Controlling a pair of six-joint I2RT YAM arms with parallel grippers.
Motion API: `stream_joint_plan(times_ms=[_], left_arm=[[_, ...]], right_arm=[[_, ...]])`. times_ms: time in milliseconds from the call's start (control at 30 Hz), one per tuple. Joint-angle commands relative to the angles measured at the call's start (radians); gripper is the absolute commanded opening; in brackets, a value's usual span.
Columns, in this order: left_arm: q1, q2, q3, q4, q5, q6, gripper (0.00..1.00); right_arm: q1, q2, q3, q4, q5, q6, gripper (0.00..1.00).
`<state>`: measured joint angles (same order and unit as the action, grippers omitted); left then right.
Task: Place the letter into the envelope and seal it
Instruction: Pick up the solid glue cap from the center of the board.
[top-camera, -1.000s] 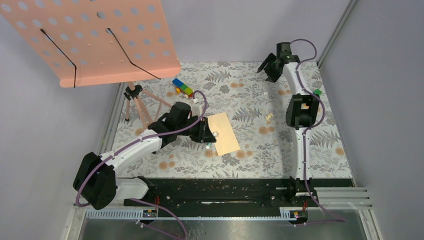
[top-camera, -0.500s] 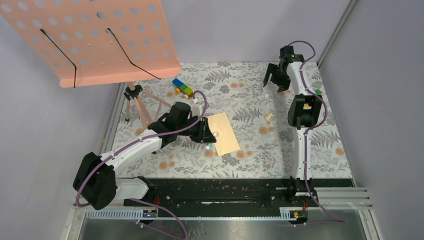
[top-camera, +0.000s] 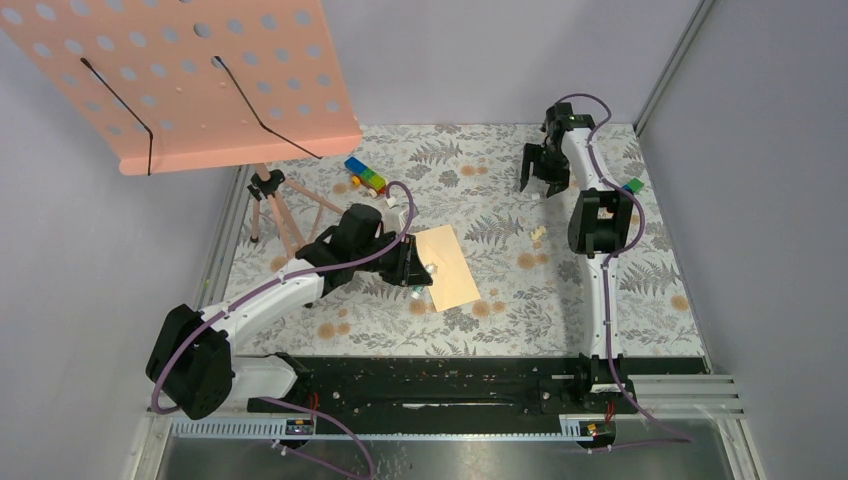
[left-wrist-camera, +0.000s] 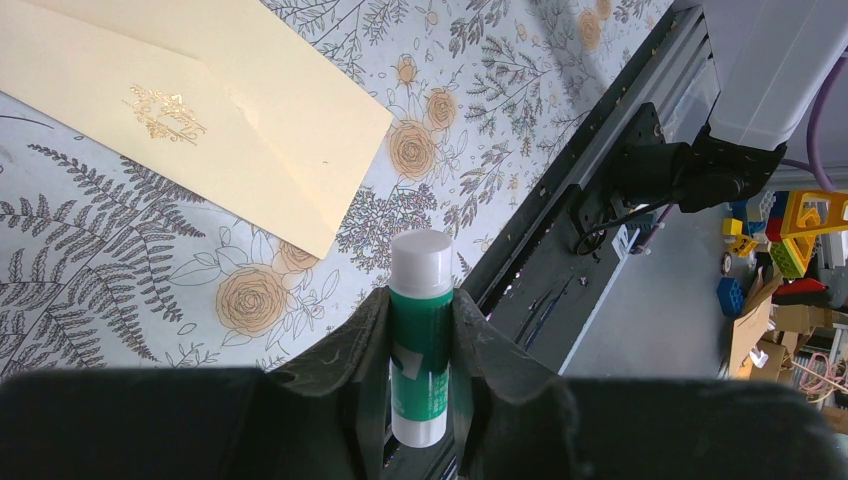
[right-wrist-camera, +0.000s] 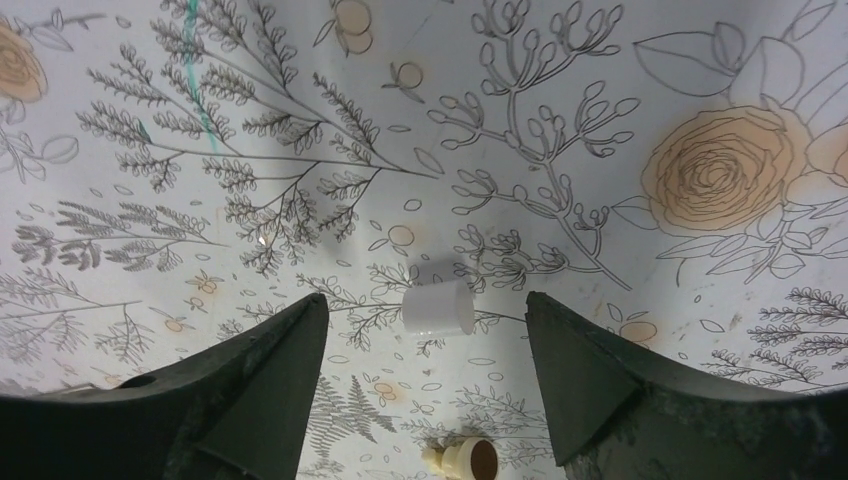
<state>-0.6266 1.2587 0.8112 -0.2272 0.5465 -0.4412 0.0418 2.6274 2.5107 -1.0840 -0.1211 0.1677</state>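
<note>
glue stick (left-wrist-camera: 420, 350) pinched by left hand (left-wrist-camera: 420, 296) | right hand (right-wrist-camera: 422, 300) spread over white cylinder (right-wrist-camera: 437, 309) | envelope (top-camera: 447, 267) laid on tabletop (top-camera: 520, 300) beside left hand | risk: white cylinder could be rolled away by off-centre closing

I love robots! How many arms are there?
2. The left arm reaches mid-table, left gripper holding a glue stick. The right arm stretches to the far edge, right gripper open over a white cap. None hidden.
</note>
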Motion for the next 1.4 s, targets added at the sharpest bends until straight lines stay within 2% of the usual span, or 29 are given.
stream_joint_plan(times_ms=[0,167,367,467,933,1000,1133,1267,1367], left_arm=[[0.006,-0.008,0.033,0.039,0.023,0.018,0.0],[0.006,-0.015,0.028,0.043,0.02,0.013,0.0],[0.006,-0.014,0.026,0.044,0.021,0.013,0.0],[0.005,-0.012,0.026,0.049,0.021,0.009,0.0],[0.006,0.001,0.037,0.054,0.037,0.004,0.0],[0.006,0.0,0.039,0.048,0.037,0.005,0.0],[0.007,0.001,0.047,0.043,0.041,0.007,0.0],[0.006,0.003,0.063,0.029,0.044,0.013,0.0],[0.007,-0.007,0.068,0.022,0.039,0.018,0.0]], right_arm=[[0.027,-0.019,0.008,-0.053,0.036,-0.073,0.77],[0.032,-0.023,-0.016,-0.054,0.069,-0.078,0.65],[0.032,-0.041,-0.048,-0.057,0.105,-0.096,0.61],[0.032,-0.047,-0.061,-0.053,0.111,-0.096,0.56],[0.03,-0.034,-0.009,-0.013,0.054,-0.084,0.42],[0.03,-0.041,-0.025,-0.006,0.053,-0.083,0.36],[0.03,-0.054,-0.043,-0.012,0.048,-0.077,0.33],[0.03,-0.108,-0.051,-0.015,0.026,-0.072,0.27],[0.032,-0.2,-0.13,0.018,-0.017,-0.076,0.26]])
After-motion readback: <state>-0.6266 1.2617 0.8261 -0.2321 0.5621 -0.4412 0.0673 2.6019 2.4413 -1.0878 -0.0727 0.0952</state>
